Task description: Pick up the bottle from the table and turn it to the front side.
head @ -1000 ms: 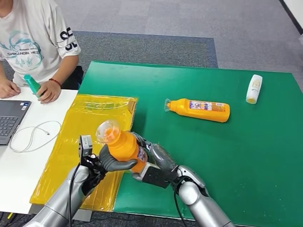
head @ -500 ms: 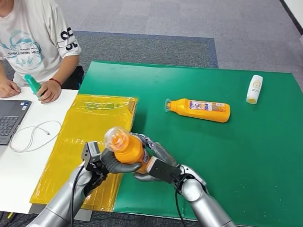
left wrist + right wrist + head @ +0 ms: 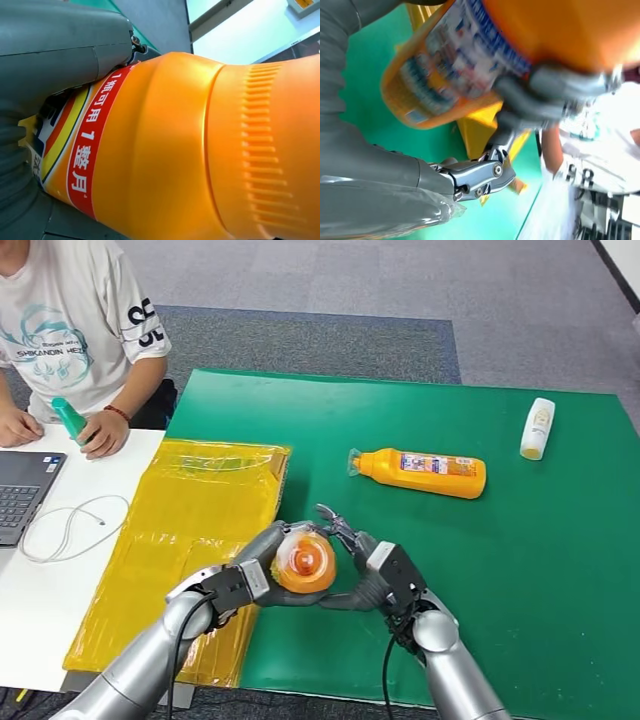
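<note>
An orange bottle (image 3: 306,562) with a clear cap is held above the green mat (image 3: 498,570), its cap end turned up toward my head camera. My left hand (image 3: 245,578) grips it from the left, fingers wrapped over its shoulder. My right hand (image 3: 371,578) is open at the bottle's right side, letting go of it. In the left wrist view the bottle (image 3: 170,150) shows its red label band, pressed against my left hand (image 3: 56,55). In the right wrist view the printed lower body of the bottle (image 3: 471,55) is in front of my right hand (image 3: 376,170).
A second orange bottle (image 3: 420,473) lies on its side mid-mat; a small white bottle (image 3: 536,427) lies at the far right. A yellow plastic bag (image 3: 173,520) covers the mat's left edge. A person sits at the white table with a laptop (image 3: 23,490), a cable (image 3: 68,525) and a teal object (image 3: 69,420).
The bottle has tipped so its cap now faces the head camera, and moved right. My left hand shifted right with it; my right hand opened, letting go of the bottle.
</note>
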Robot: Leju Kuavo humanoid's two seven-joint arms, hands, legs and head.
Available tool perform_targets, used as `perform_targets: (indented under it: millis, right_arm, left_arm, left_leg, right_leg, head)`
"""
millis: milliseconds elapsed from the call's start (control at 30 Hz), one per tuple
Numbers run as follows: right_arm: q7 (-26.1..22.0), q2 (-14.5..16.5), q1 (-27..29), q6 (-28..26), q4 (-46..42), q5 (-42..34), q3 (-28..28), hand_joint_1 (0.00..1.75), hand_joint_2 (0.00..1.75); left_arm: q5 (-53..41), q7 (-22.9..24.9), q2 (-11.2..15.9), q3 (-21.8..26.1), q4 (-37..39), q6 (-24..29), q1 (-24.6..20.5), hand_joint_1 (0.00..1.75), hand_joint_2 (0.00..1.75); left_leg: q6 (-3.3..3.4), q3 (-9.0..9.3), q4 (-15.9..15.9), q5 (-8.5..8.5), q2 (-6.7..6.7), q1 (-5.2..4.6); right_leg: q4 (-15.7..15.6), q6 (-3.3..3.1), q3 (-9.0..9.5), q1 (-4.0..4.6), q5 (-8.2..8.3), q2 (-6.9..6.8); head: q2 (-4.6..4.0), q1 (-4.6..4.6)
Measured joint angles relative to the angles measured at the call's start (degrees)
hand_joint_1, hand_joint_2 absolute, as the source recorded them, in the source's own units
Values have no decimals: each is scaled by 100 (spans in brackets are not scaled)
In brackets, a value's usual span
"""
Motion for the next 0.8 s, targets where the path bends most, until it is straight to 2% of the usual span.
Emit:
perform_targets:
  millis: [167, 367, 633, 800]
  right_arm:
    - [-38, -78, -61, -29, 21, -125, -371, 0, 175]
    - [-86, -85, -115, -8, 75, -166, -496, 0, 175]
    - [-241, -85, -222, 39, 236, -282, -539, 0, 175]
    - [-284, -85, -258, 50, 295, -346, -570, 0, 175]
  left_arm:
    - [-146, 143, 148, -223, -194, 91, -65, 175, 175]
    - [-55, 329, 320, -492, -255, -26, -236, 175, 175]
    - [227, 609, 754, -838, -255, -317, -713, 175, 175]
    - [471, 762, 1117, -972, -255, -540, -1072, 175, 175]
  left_leg:
    - [0, 0, 0, 0, 1, -1]
    - [-2, 0, 0, 2, 2, 1]
    - [-9, 0, 0, 6, 2, 4]
    - [-11, 0, 0, 9, 2, 4]
  right_leg:
    - [0, -1, 0, -1, 2, 2]
    - [1, -5, -3, 1, 4, 3]
    - [3, -9, -4, 5, 7, 3]
    - [4, -11, -4, 5, 9, 4]
  head:
    - [2, 2]
    - [1, 1]
    - [0, 0]
    - [1, 0]
